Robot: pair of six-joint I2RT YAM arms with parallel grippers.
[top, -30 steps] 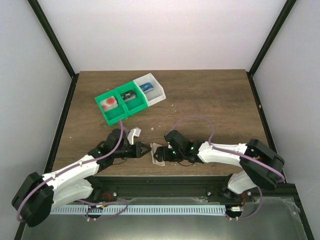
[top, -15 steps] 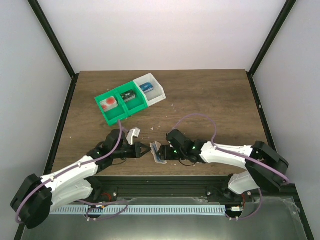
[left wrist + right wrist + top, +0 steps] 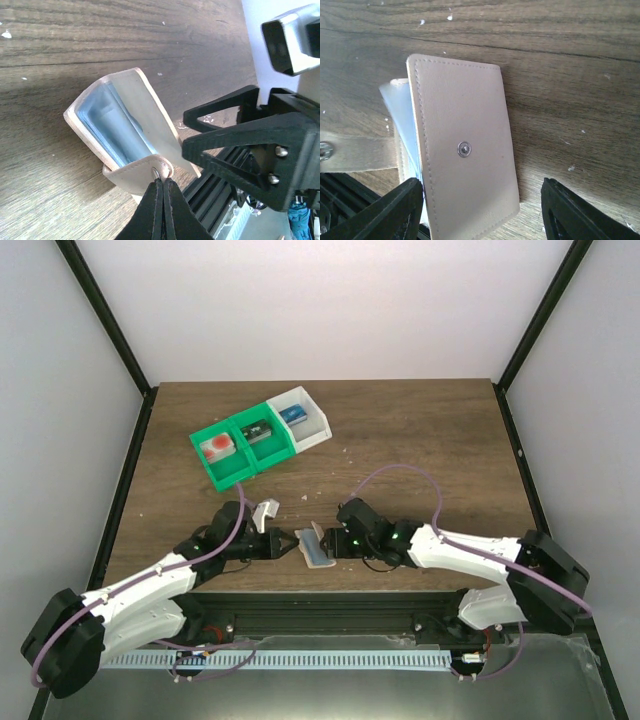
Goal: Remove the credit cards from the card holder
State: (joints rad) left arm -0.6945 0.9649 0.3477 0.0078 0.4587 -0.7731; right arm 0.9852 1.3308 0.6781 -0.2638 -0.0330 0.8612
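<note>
The card holder (image 3: pixel 318 545) stands propped open near the table's front edge, between my two grippers. My left gripper (image 3: pixel 162 186) is shut on the holder's tan tab (image 3: pixel 142 172), right at its metal snap. In the left wrist view the holder (image 3: pixel 85 102) gapes and the blue credit cards (image 3: pixel 117 132) show inside it. In the right wrist view its tan outer flap (image 3: pixel 465 150) faces me, with a blue card edge (image 3: pixel 400 115) showing at its left. My right gripper (image 3: pixel 485 212) is open and straddles the flap's lower end. One of its fingers (image 3: pixel 580 215) stands apart from the flap.
Two joined green bins (image 3: pixel 228 472) and a white bin (image 3: pixel 320 425) sit at the back left, holding a red-orange item (image 3: pixel 217 447), a dark item (image 3: pixel 260 432) and a blue item (image 3: pixel 292 413). The black front rail (image 3: pixel 330 600) runs just in front of the holder.
The right gripper has narrowed and moved slightly right. The holder has opened wider. The left gripper keeps its hold on the tab.
</note>
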